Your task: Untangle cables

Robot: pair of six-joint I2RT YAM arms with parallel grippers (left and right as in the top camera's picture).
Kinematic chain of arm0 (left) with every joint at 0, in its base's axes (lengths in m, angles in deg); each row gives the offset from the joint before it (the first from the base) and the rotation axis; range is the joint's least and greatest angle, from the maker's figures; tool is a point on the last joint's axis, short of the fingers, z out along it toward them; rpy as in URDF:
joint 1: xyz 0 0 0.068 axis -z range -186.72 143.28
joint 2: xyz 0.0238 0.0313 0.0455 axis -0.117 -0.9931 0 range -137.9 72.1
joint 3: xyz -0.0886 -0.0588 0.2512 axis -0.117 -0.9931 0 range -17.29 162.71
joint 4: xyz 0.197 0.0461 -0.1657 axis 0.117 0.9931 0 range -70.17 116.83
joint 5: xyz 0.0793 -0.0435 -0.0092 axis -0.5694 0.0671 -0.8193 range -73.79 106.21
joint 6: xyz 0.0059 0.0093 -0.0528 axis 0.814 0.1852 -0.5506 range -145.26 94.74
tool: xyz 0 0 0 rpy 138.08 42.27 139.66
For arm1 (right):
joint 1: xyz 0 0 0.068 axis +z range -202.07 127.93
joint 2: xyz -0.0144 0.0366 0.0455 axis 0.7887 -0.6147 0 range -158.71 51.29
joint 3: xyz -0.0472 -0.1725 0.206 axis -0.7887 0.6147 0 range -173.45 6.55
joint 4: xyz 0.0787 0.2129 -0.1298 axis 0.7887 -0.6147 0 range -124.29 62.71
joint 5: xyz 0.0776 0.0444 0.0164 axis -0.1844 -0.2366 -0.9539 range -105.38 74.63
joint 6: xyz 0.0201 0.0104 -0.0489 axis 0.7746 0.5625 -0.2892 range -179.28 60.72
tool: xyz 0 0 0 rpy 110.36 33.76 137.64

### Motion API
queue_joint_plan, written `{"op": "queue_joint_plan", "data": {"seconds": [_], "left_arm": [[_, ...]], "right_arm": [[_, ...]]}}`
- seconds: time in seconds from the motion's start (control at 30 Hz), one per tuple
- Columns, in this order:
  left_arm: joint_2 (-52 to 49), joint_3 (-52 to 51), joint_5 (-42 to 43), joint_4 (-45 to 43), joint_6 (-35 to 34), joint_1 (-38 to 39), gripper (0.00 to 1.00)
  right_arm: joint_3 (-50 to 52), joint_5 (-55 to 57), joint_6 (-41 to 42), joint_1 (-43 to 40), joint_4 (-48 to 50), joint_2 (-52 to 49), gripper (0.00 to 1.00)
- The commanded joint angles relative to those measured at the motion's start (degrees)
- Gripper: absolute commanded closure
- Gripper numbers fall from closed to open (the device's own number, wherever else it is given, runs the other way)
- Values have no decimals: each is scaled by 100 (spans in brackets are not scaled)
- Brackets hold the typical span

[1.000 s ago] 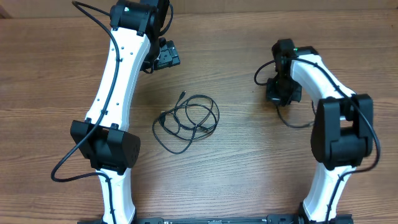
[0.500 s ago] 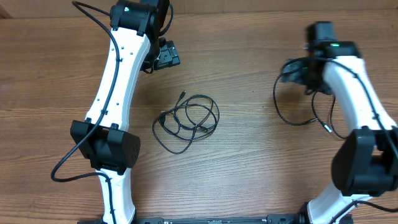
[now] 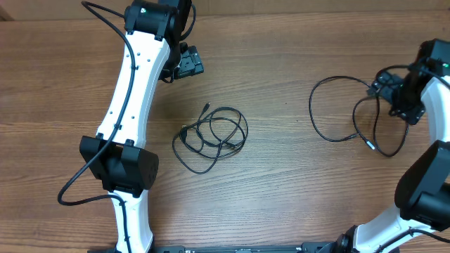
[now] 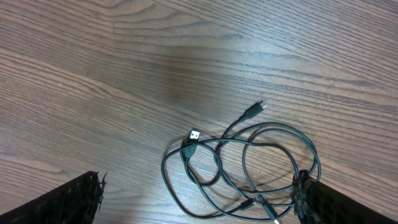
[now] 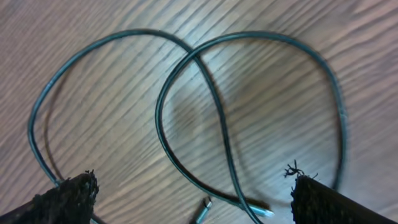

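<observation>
Overhead view: I see the cables in two lots on the wooden table point(image 3: 281, 42), well apart from each other.
Coiled bundle point(image 3: 211, 137): it lies near the middle of the table, between the two arms, with several thin black loops overlapping. One small plug end point(image 3: 205, 107) pokes out at its top edge.
Separate cable point(image 3: 311, 109): it lies to the right of the bundle in two open loops, and its far loop passes under the right gripper point(image 3: 401, 98).
Left gripper point(image 3: 186, 65): it sits up-table of the bundle, not touching it.
Left wrist view: the left gripper point(image 4: 196, 180) has its fingers point(image 4: 68, 202) spread wide with nothing clamped between them. The coiled bundle point(image 4: 242, 168) lies on the wood below, and the right-hand finger overlaps the bundle's edge in this view. I cannot tell whether they touch. A silvery flat plug point(image 4: 194, 134) and a small dark plug point(image 4: 258, 109) lie free on the table.
Right wrist view: the right gripper point(image 5: 191, 174) is also spread wide, gripping nothing. The separate cable point(image 5: 214, 118) lies on the table under it as two crossing loops. Two plug ends point(image 5: 261, 213) rest at the lower edge.
</observation>
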Motion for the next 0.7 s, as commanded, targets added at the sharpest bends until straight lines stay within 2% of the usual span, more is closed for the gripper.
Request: {"op": "queue_joint_plan", "data": {"seconds": [0.0,0.17,0.4,0.57,0.67], "left_arm": [[-17,-37,-33,15,42,13,1],[-17,-37,-33,57,42,13,0],[-17,-37,-33,55,42,13,0],[-17,-37,-33,46,42,13,1],[-17,-37,-33,15,42,13,1]], "right_arm": [[376,-109,24,92,317,55,1],[789,-111,22,96,769,44,16],[1309,-96,20,105,1198,11,19],[1585,-181,24,164,1405,11,37],[1606,-184,24,308,1427,0,44]]}}
